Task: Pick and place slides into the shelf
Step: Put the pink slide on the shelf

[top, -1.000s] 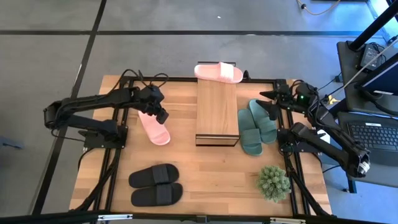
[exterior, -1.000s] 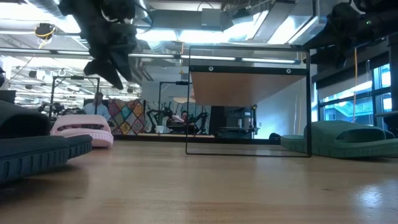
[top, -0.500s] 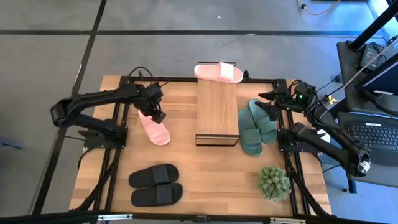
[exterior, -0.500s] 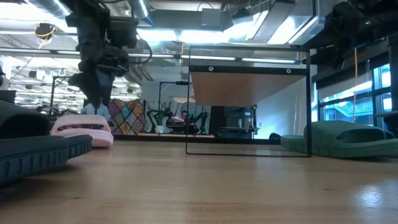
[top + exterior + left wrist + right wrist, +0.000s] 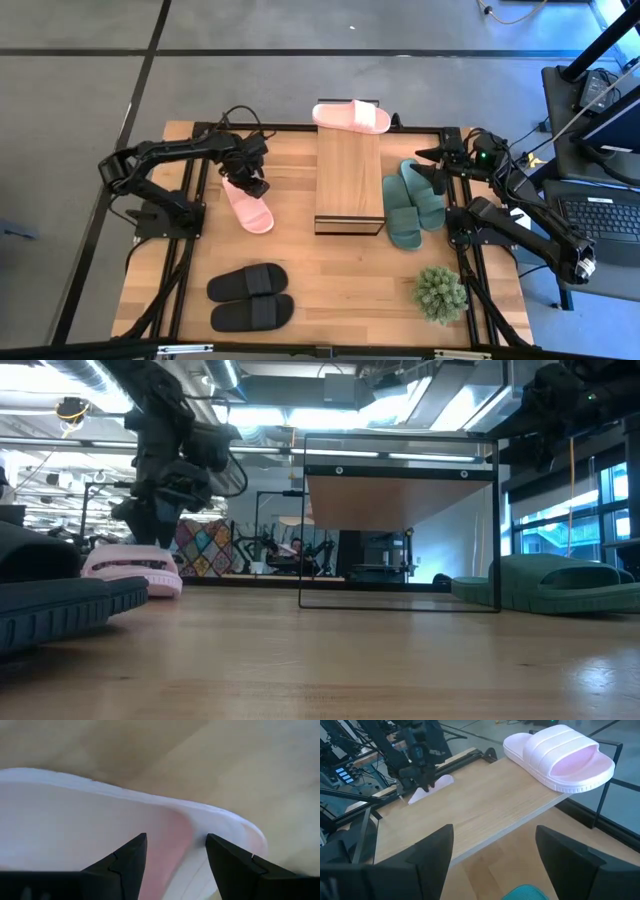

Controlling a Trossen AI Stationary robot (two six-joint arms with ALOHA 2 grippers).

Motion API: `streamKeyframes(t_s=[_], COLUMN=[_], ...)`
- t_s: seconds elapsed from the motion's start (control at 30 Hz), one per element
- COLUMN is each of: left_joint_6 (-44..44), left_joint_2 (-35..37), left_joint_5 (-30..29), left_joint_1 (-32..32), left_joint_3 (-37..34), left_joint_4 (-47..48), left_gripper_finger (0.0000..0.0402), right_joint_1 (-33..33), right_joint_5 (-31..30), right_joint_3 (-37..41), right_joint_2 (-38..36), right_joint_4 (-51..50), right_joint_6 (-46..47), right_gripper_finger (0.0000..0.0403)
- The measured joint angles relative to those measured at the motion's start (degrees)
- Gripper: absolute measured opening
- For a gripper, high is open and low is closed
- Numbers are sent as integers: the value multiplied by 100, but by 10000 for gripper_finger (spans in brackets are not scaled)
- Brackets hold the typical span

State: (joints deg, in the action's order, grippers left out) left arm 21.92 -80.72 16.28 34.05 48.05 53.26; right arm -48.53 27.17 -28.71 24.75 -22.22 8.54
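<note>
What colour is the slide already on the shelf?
Light pink slide on the shelf; clearest in the right wrist view.

The table (image 5: 340, 280) is showing pale wood planks with visible grain and a smooth, faintly sheened face, edged by thin black metal rails. The shelf (image 5: 350, 175) is wearing the same light wood on top over a slim matt black metal frame. The pink slide (image 5: 560, 756) on it is looking like soft matt foam, its strap ribbed. The black slides (image 5: 250, 297) are looking matt and ridged; the green slides (image 5: 410, 200) are appearing equally dull and smooth. The left gripper (image 5: 175, 852) is presenting matt dark plastic fingers (image 5: 125, 865).
</note>
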Motion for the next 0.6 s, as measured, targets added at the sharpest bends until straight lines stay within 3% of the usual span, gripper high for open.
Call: streamKeyframes(t_s=[0.1,0.37,0.6], left_joint_6=[-157,-428,-423], left_joint_2=[-96,-188,-186], left_joint_5=[527,1177,1204], left_joint_1=[41,45,45], left_joint_3=[-1,-445,-887], left_joint_4=[3,-28,-138], left_gripper_finger=[197,197,158], right_joint_1=[0,0,0], right_joint_5=[1,3,1], right_joint_3=[0,0,0], right_joint_2=[0,-2,-2], right_joint_4=[-30,-304,-288], right_joint_6=[-2,-153,-169], right_gripper_finger=[283,283,283])
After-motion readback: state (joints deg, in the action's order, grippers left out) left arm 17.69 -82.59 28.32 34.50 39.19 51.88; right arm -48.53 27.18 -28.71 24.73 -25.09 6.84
